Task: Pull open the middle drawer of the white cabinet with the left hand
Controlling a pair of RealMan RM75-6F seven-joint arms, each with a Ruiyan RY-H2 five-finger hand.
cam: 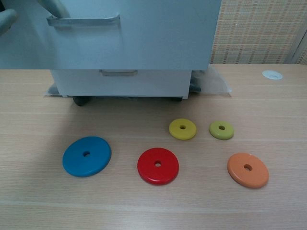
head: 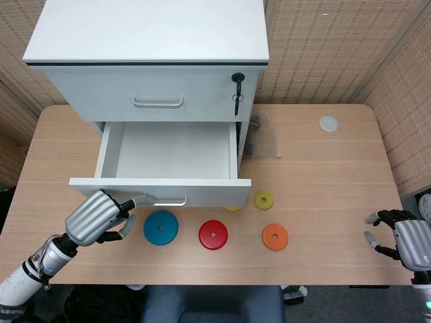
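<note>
The white cabinet (head: 148,30) stands at the back of the table. Its middle drawer (head: 168,149) is pulled far out and shows nothing inside. My left hand (head: 94,219) is below the drawer's front left corner, its fingers (head: 129,203) hooked on the left end of the metal handle (head: 165,200). In the chest view the drawer front (cam: 144,33) fills the top, with the handle (cam: 84,20) and a fingertip (cam: 53,5) behind its left end. My right hand (head: 404,239) hovers above the table's near right corner, holding nothing, fingers apart.
Under and in front of the drawer lie blue (cam: 87,156), red (cam: 158,166), orange (cam: 247,169), yellow (cam: 182,129) and green (cam: 221,130) discs. A key (head: 237,84) hangs in the top drawer's lock. A clear bag (head: 261,138) and a white cap (head: 328,123) lie to the right.
</note>
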